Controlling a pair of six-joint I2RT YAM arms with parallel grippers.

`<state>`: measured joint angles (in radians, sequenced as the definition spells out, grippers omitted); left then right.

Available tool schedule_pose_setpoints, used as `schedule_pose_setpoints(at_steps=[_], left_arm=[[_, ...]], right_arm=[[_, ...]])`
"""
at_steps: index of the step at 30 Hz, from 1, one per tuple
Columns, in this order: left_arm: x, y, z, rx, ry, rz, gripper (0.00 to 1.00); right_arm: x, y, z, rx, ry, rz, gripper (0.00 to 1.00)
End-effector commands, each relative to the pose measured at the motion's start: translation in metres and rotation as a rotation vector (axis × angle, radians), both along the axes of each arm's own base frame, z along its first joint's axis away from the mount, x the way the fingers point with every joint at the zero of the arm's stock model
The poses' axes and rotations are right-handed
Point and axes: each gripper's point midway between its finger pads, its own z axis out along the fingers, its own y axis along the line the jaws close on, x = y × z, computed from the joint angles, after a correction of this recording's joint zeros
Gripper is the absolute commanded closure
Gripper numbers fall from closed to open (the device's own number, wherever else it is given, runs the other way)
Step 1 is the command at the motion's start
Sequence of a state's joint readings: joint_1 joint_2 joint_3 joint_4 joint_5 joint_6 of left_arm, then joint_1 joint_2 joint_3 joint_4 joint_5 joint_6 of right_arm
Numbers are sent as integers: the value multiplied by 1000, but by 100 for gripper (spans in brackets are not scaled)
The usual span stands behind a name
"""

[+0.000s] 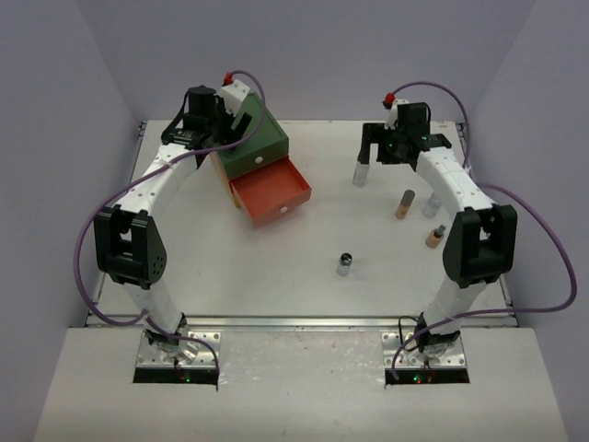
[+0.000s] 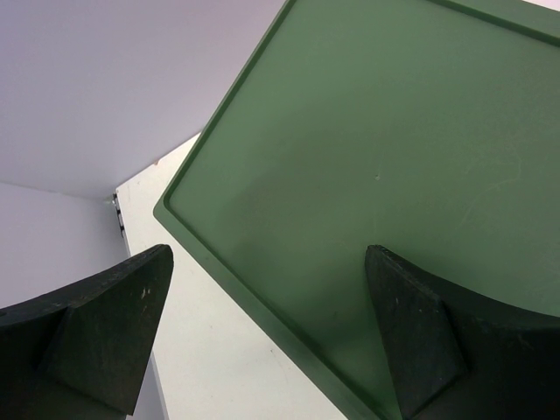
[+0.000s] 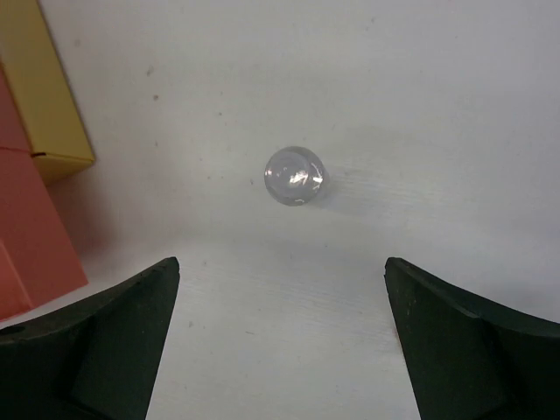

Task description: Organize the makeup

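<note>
A clear bottle (image 1: pixel 362 172) stands upright on the white table (image 1: pixel 304 295); in the right wrist view its round top (image 3: pixel 295 175) lies just ahead of my open, empty right gripper (image 3: pixel 282 264), which hovers over it (image 1: pixel 382 152). An amber-brown bottle (image 1: pixel 405 203), a small clear bottle (image 1: pixel 431 204), a second brown bottle (image 1: pixel 434 237) and a black-capped jar (image 1: pixel 345 264) stand apart on the table. My left gripper (image 1: pixel 212 136) is open and empty above the back-left corner of the drawer box's green top (image 2: pixel 394 149). No palettes are in view.
The drawer box (image 1: pixel 253 143) stands at the back left with its orange drawer (image 1: pixel 271 193) pulled out; the drawer looks empty. Its yellow part (image 3: pixel 48 96) and the orange drawer (image 3: pixel 26 236) show at the left of the right wrist view. Walls close in behind and beside.
</note>
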<state>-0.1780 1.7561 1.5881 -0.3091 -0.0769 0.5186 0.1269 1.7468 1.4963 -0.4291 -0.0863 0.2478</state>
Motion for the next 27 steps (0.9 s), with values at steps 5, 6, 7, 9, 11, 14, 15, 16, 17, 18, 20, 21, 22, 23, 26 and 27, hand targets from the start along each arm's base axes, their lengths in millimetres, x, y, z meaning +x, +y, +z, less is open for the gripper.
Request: schedule_pose_setpoints(at_steps=[5, 6, 7, 9, 11, 14, 15, 16, 17, 18, 20, 21, 22, 23, 26, 27], left_arm=[[-19, -1, -33, 23, 148, -17, 8], [-19, -1, -33, 23, 149, -17, 7], [-20, -1, -33, 23, 151, -16, 7], [-20, -1, -34, 23, 154, -16, 7], [-20, -1, -35, 23, 157, -16, 7], [-20, 0, -35, 26, 158, -14, 8], [-20, 0, -35, 27, 158, -13, 8], [-20, 0, -35, 29, 157, -12, 7], [-20, 0, -34, 28, 157, -14, 7], [-19, 0, -35, 29, 157, -13, 7], [-19, 0, -35, 30, 157, -11, 7], [-19, 1, -35, 31, 157, -10, 7], [-19, 1, -35, 31, 159, -10, 7], [-19, 1, -35, 31, 159, -10, 7], [-20, 1, -36, 32, 162, -11, 7], [-20, 1, -36, 33, 163, -11, 7]], right_arm=[[47, 3, -31, -66, -81, 36, 5], [48, 2, -34, -72, -79, 33, 6], [53, 2, -38, -74, -76, 28, 7], [63, 3, -52, -73, -55, 18, 9], [70, 5, -59, -65, -45, 10, 11], [77, 6, -68, -68, -34, 4, 15], [79, 8, -71, -69, -30, 8, 17], [81, 12, -71, -64, -34, 20, 18], [81, 14, -73, -59, -32, 27, 19], [81, 17, -75, -57, -30, 34, 20], [80, 22, -80, -55, -22, 46, 24], [79, 25, -82, -56, -16, 51, 26], [78, 26, -83, -57, -14, 54, 30], [77, 27, -84, -57, -13, 56, 34], [74, 26, -87, -62, -14, 50, 53], [74, 26, -86, -63, -16, 48, 58]])
